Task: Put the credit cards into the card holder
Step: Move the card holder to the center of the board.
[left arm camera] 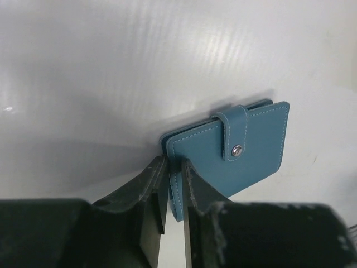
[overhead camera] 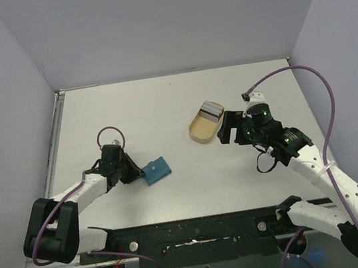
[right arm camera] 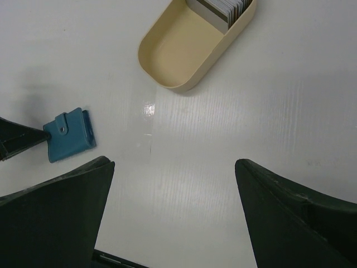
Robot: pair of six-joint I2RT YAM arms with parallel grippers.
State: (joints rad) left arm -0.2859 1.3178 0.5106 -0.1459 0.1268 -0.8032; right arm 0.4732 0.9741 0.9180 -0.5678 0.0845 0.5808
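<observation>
The left arm reaches in from the near left corner of the white table (overhead camera: 161,103), a purple cable (overhead camera: 107,132) looping above its wrist. The left gripper (overhead camera: 134,174) (left arm camera: 174,167) points to the right, its jaws drawn narrow onto one corner of the card holder (overhead camera: 158,169) (left arm camera: 240,151) (right arm camera: 68,134); in the left wrist view that corner sits between the fingers (left arm camera: 150,187) with one finger against each face. The card holder is a small blue bifold wallet, left of the table's middle and towards the near side. It is folded closed, with its tab (left arm camera: 237,125) wrapped over the edge and held by a silver snap (left arm camera: 237,149). To the right of it, well apart and farther back, a tan oval dish (overhead camera: 199,131) (right arm camera: 178,50) lies at a slant. The credit cards (overhead camera: 212,109) (right arm camera: 223,8), grey with a dark band, are stacked together in the dish's far right end, and the other end of the dish is bare. Just right of the dish, the right gripper (overhead camera: 230,131) (right arm camera: 173,167) hangs above the table with its jaws spread wide and nothing between them. It faces left, and the right wrist view takes in both the dish and the wallet. The right arm runs back to the near right corner, with its purple cable (overhead camera: 326,105) arching above it.
</observation>
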